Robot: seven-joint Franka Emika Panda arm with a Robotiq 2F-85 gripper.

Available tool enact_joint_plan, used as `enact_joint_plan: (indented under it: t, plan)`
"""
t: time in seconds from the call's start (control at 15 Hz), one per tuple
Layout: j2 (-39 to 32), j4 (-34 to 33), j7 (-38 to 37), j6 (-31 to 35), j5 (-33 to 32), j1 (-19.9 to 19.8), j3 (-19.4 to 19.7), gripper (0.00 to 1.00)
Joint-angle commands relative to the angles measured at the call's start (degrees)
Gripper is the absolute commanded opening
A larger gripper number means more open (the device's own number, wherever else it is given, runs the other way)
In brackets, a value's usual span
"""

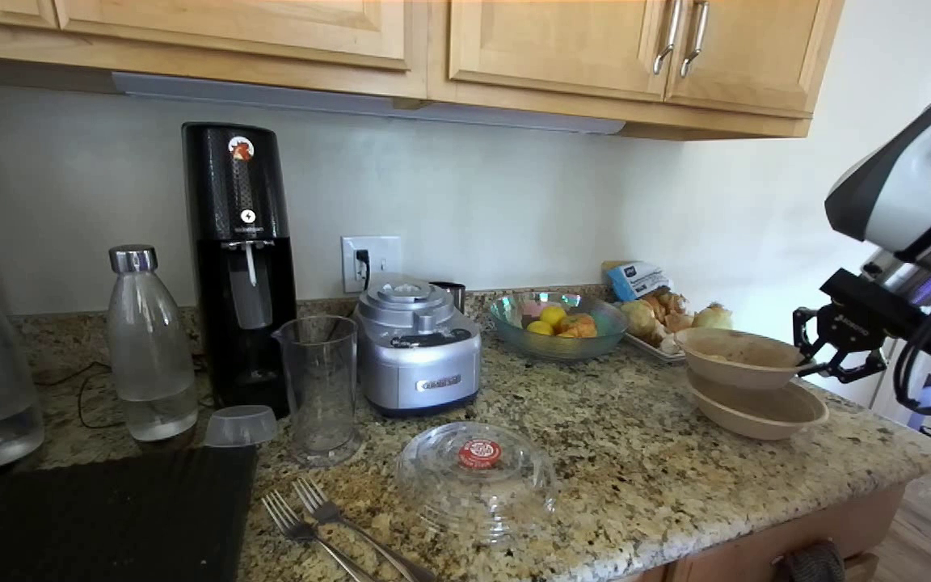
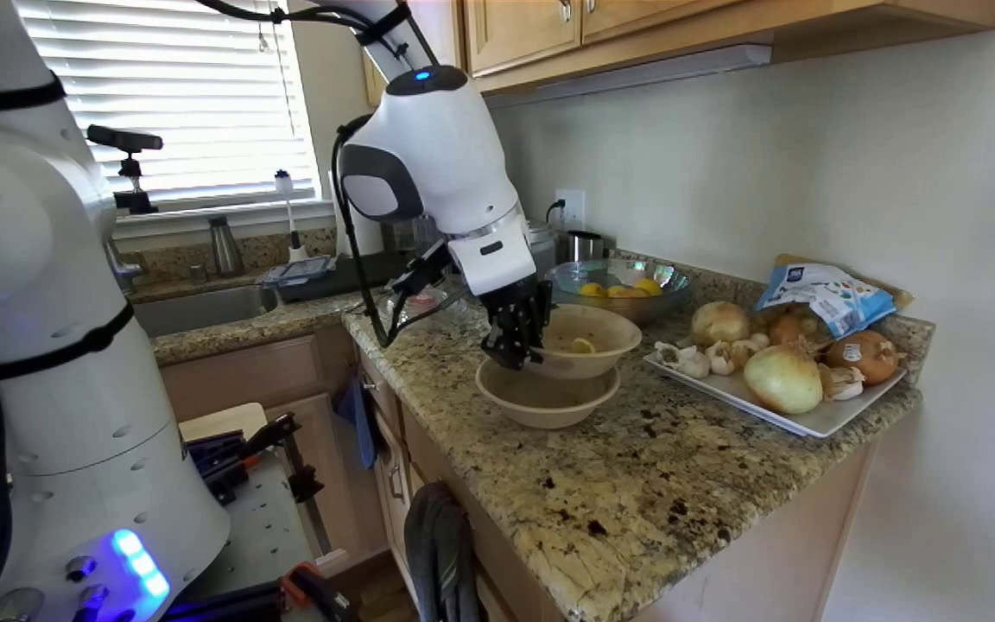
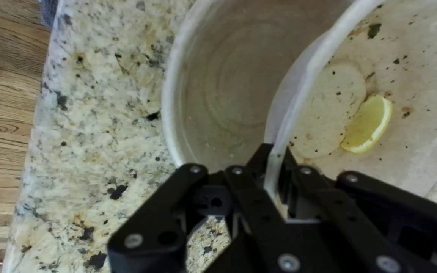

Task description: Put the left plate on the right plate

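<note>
While grpr point(image 3: 276, 156) pinches its rim, lemon plate point(image 3: 412, 132) is partly over lower plate point(image 3: 233, 83), contact unclear | lifted | rem.: centre, lower, release

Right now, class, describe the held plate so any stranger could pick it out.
Find the granite counter, then the black gripper over it. The held plate, pinched at its rim, carries a lemon wedge; the lower plate shows none.

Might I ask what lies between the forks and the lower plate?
In an exterior view, a clear plastic dome with a red sticker lies between the forks and the lower plate.
</note>
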State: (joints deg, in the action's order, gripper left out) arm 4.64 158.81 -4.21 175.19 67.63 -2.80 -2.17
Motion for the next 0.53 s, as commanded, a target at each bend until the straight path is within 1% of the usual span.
enact_joint_plan:
  t: [0.0,0.47]
  plan:
    - [-1.2,0.1,6.5,0.7,6.1,-0.6,0.1,0.03]
    - [-2.7,0.2,18.2,0.4,17.3,-0.1,0.0,0.03]
